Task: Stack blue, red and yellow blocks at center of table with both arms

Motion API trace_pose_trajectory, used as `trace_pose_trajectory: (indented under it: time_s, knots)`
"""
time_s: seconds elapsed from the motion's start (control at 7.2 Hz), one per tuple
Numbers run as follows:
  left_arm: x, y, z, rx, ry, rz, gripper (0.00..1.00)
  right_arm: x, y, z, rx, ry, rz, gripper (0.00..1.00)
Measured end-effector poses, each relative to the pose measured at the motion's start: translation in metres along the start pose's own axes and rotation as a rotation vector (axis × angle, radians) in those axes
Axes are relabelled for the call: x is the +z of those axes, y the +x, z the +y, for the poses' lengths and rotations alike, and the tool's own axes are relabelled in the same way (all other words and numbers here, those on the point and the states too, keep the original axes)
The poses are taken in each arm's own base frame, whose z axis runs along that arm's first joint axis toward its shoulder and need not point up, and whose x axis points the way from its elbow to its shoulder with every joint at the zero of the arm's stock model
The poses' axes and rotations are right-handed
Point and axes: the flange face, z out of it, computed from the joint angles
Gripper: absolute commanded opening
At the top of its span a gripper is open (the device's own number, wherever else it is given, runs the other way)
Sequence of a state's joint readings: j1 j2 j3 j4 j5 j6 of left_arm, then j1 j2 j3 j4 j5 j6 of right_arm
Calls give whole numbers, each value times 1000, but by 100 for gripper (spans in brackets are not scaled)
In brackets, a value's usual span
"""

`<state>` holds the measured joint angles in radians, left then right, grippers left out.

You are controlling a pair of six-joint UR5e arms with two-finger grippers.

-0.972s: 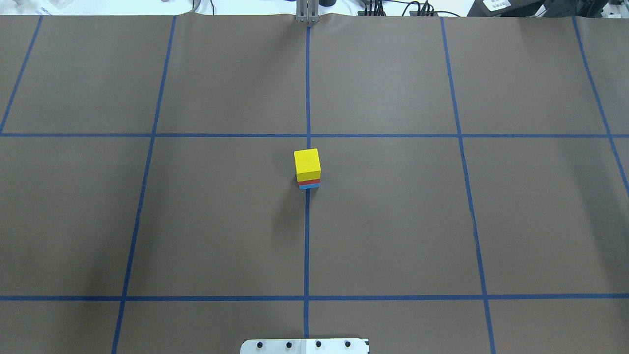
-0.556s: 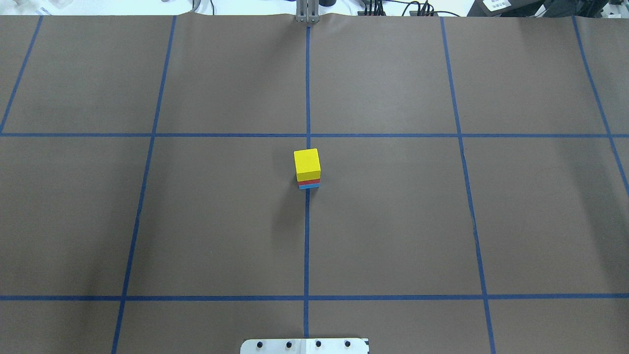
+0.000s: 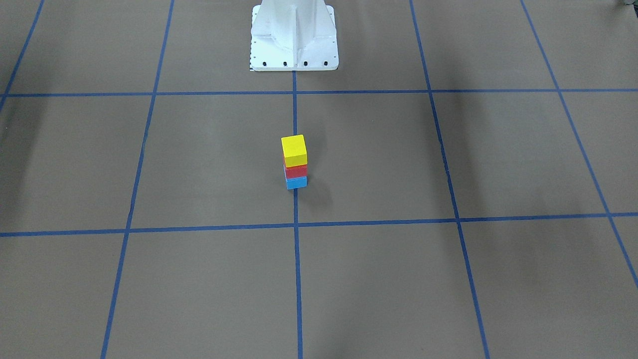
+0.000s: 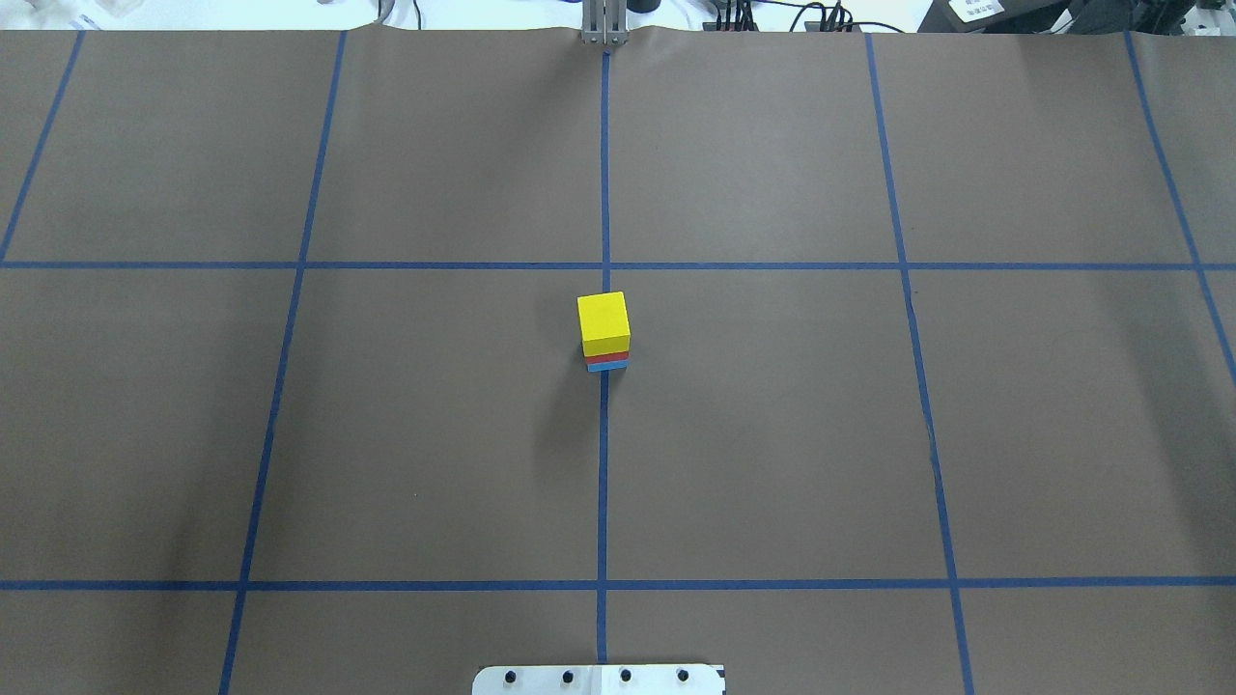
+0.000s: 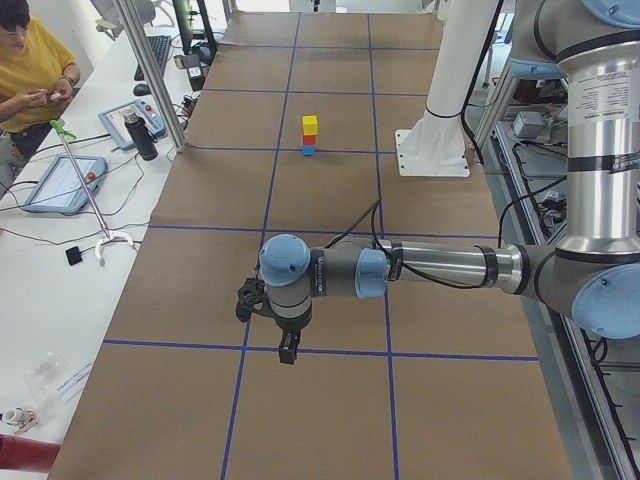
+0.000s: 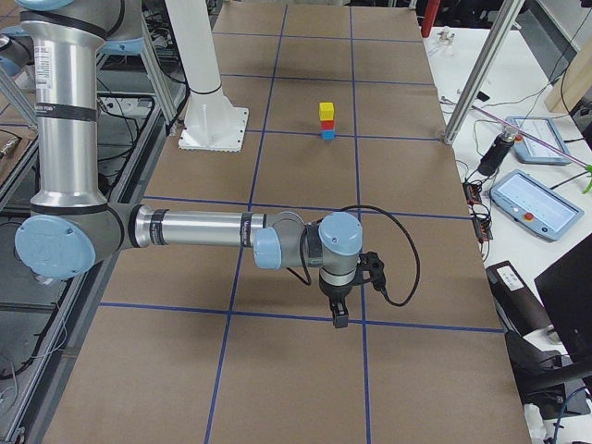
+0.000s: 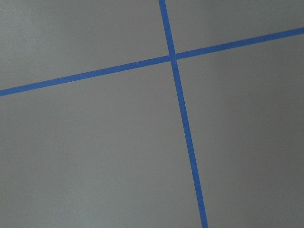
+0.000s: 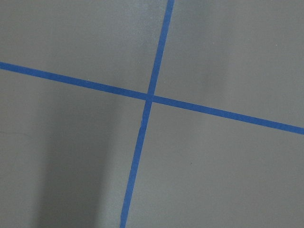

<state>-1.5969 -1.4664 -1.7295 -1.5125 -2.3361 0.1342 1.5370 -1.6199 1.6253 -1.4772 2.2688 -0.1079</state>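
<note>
A brown table (image 4: 772, 434) is marked with a grid of blue tape lines (image 4: 603, 463). At its centre stands a three-block tower: the blue block (image 3: 296, 182) on the table, the red block (image 3: 296, 171) on it, and the yellow block (image 3: 293, 149) on top. The tower sits upright on the middle tape line, the yellow block a shade off square from the two below.

Over the last second nothing in the overhead view has moved — the tower stands exactly as it did, and no arm shows there. Both arms are well away toward the table's ends, seen only from the side cameras. The left gripper (image 5: 287, 350) and the right gripper (image 6: 339, 314) each hang pointing down over bare table near a tape crossing, with nothing visible in them. Whether their jaws are apart or together cannot be told from these views.

The stillness suggests the stacking is done and the arms are parked — no step appears to remain.
</note>
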Motion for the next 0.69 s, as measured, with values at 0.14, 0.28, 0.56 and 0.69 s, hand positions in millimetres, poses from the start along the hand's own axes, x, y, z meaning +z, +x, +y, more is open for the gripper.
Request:
trace_pose_trajectory:
  time_s: [0.14,0.28,0.56,0.69]
  knots:
    - [-2,2,-2,-24,6,0,100,0,0,0,1,0,0,99]
    - [-5,5,-5,-26,13,-1,100,0,0,0,1,0,0,99]
    - [-8,7,-8,-6,32,-4,100,0,0,-1,0,0,0,99]
    - [-7,6,-7,2,43,-6,100,0,0,-1,0,0,0,99]
